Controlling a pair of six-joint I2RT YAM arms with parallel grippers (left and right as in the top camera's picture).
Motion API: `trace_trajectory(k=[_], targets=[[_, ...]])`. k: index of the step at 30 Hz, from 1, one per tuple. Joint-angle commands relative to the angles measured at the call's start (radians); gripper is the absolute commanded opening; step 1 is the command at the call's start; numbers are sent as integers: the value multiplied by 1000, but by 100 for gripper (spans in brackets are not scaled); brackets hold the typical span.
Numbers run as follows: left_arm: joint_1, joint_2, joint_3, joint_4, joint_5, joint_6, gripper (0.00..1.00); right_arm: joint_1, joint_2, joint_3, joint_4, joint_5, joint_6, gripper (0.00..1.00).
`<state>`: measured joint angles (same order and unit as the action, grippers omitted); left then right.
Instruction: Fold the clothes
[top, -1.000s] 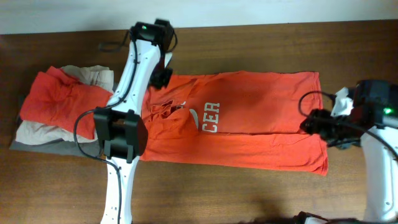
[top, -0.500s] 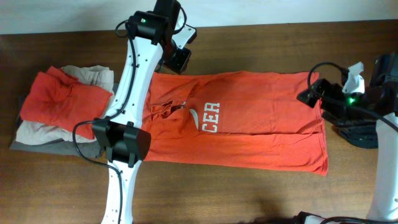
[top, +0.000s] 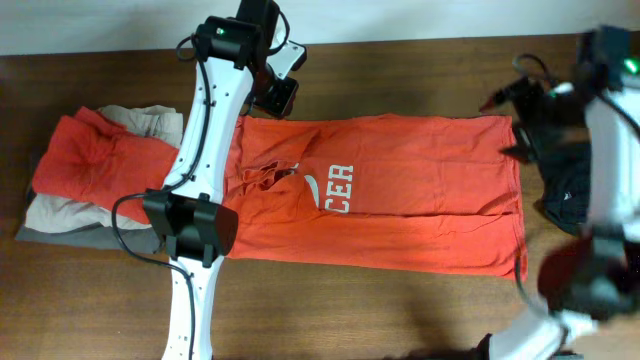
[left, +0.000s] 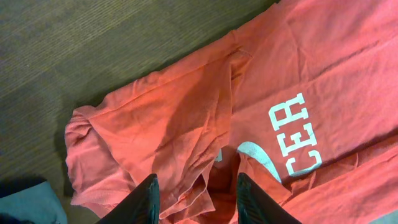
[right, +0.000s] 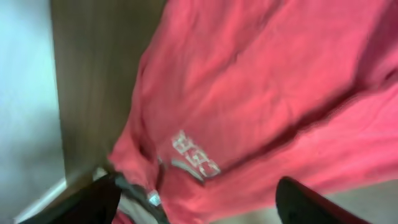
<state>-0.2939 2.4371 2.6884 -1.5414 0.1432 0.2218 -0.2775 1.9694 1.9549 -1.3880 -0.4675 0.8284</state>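
The clothes' main piece, an orange-red T-shirt (top: 420, 190), lies spread flat across the table with white "CER" lettering (top: 340, 188) facing up. Its collar is rumpled near the left arm. My left gripper (top: 278, 95) hovers just past the shirt's far-left corner. In the left wrist view this gripper (left: 198, 202) is open above the wrinkled collar folds (left: 186, 112), holding nothing. My right gripper (top: 510, 122) is raised over the shirt's far-right corner. The blurred right wrist view shows the right gripper (right: 199, 205) wide open, with the shirt (right: 261, 81) well below it.
A pile of other garments lies at the left end: an orange one (top: 90, 155) over beige (top: 150, 120) and grey (top: 70, 235) pieces. A dark item (top: 570, 190) sits by the right edge. The left arm (top: 200, 200) crosses the shirt's left side.
The left gripper rose off the shirt's collar area toward the far edge. The right arm swung from the shirt's near-right hem up to its far-right corner, jaws wider apart.
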Motion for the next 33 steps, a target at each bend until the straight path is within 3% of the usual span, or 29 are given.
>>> trace_trajectory(k=[1,4,7,13,14,19,20,28,33], targets=[[2,-16,8,-16,18,19,39,8,209,198,-73,-16,142,78],[2,-16,8,-34,18,19,39,8,383,393,-167,-18,187,77],[1,-16,7,-38,18,19,39,8,452,467,-192,-18,177,79],[2,-16,7,-37,18,19,39,9,459,468,-203,16,40,92],[2,-16,7,-37,17,19,39,9,459,468,-203,13,39,99],[2,-16,7,-34,17,19,39,14,459,468,-204,-44,-43,100],[2,-16,7,-34,17,19,39,14,459,468,-204,-41,-43,90],[2,-16,7,-53,18,19,39,35,438,552,-232,15,71,89],[2,-16,7,-50,18,18,39,36,443,639,-221,118,236,89]])
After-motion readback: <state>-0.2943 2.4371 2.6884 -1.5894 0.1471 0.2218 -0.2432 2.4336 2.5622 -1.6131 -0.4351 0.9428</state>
